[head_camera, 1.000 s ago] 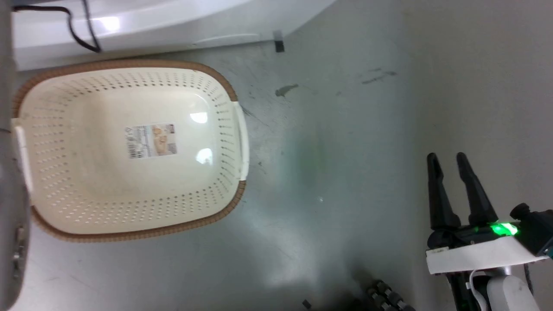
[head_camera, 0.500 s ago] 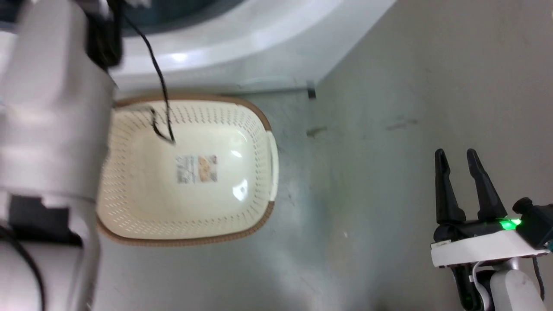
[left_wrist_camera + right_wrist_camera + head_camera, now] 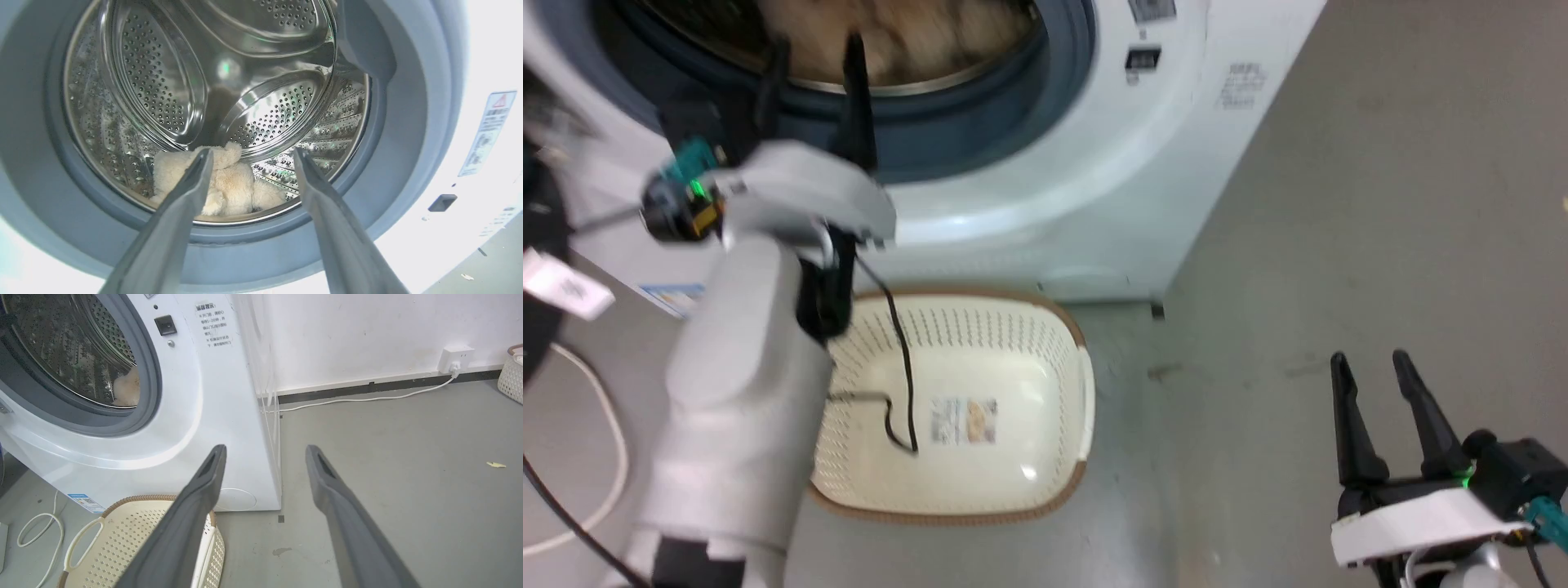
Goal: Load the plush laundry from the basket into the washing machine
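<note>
Shiny perforated drum (image 3: 163,81) under fluffy plush laundry (image 3: 233,183)

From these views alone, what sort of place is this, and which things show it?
Probably a laundry or utility room: a white front-loading washing machine stands on a bare grey floor by a plain wall, an empty laundry basket sits before it, and a plush toy lies in the drum.

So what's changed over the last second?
The head camera has swung upward, bringing the washing machine and the left gripper, open before its drum, into view. The teddy lies inside the drum. Unchanged: the basket stays empty, and the right gripper stays open, holding nothing.
</note>
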Tool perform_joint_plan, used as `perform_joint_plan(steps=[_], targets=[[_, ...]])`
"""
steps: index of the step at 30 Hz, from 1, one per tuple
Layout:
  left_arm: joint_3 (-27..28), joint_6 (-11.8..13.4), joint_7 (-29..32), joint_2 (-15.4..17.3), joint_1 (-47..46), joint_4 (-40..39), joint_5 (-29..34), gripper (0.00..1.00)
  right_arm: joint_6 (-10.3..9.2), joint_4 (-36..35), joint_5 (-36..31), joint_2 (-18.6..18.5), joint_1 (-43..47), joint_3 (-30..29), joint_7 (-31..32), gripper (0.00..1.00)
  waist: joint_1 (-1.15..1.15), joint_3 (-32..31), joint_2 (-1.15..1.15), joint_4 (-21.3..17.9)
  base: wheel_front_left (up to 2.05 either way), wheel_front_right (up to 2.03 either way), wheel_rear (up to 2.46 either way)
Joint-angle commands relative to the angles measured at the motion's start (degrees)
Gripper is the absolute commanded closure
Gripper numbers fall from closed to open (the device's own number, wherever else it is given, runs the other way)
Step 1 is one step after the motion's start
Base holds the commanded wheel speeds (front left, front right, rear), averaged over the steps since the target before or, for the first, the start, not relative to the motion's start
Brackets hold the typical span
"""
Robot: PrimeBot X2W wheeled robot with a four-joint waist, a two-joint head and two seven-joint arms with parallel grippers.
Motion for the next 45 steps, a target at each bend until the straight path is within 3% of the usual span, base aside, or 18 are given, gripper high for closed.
perform_joint_plan(steps=[1,18,31,45], targets=[[0.13,0.18,-0.31,-0.24,1.63,-0.51,0.43,0.00,-0.04,0.20,-0.31,-0.03,0.84,0.11,-0.25,0.00,0.02,-4.25,0.00,1.98,0.00,0.00,0.00],[-0.94,0.81,-0.31,-1.01,23.44,-5.64,1.87,0.00,-0.04,1.82,-1.17,-0.03,10.21,0.30,-0.25,0.00,0.02,-19.08,0.00,6.74,0.00,0.00,0.00],[-3.39,4.65,2.51,0.87,38.24,-12.25,3.95,0.00,-0.04,1.89,-1.43,-0.03,12.14,1.16,-0.25,0.00,0.02,-21.72,0.00,7.13,0.00,0.00,0.00],[-3.58,9.55,3.41,2.19,49.42,-25.65,4.39,0.00,-0.04,2.48,-1.42,-0.03,14.02,1.00,-0.25,0.00,0.02,-22.95,0.00,7.29,0.00,0.00,0.00]])
